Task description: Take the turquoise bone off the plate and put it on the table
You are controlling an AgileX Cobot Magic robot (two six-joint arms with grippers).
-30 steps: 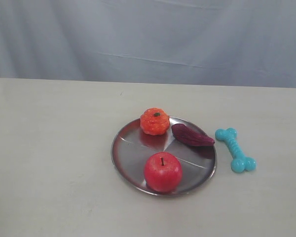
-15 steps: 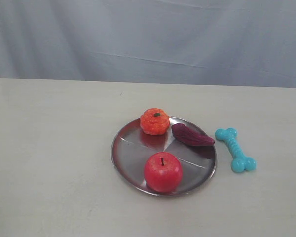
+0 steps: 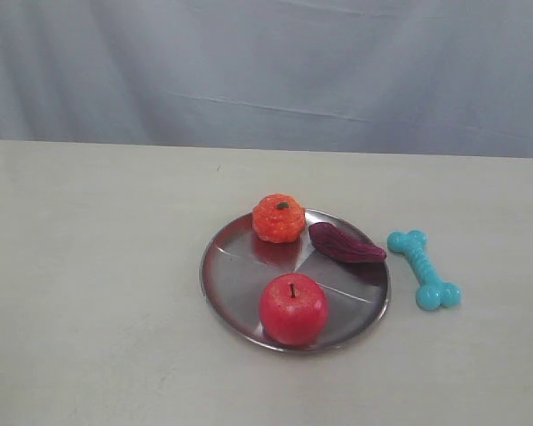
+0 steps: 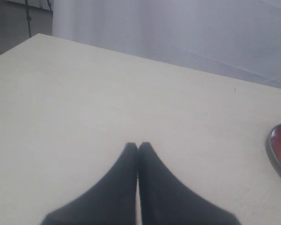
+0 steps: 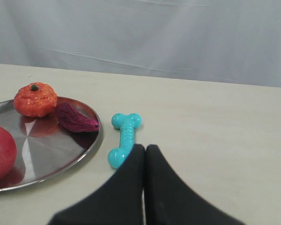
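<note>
The turquoise bone (image 3: pixel 424 269) lies flat on the cream table (image 3: pixel 98 266), just right of the silver plate (image 3: pixel 240 275) and apart from its rim; the right wrist view shows the bone (image 5: pixel 124 137) beside the plate (image 5: pixel 61 150) too. My right gripper (image 5: pixel 144 149) is shut with nothing in it, its tips well above the height of the bone. My left gripper (image 4: pixel 137 146) is shut and empty over bare table, with only the plate's rim (image 4: pixel 274 152) at the picture's edge. Neither gripper shows in the exterior view.
On the plate sit a red apple (image 3: pixel 293 308), an orange pumpkin-like toy (image 3: pixel 279 217) and a dark purple piece (image 3: pixel 345 243). A grey curtain (image 3: pixel 266 71) hangs behind the table's far edge.
</note>
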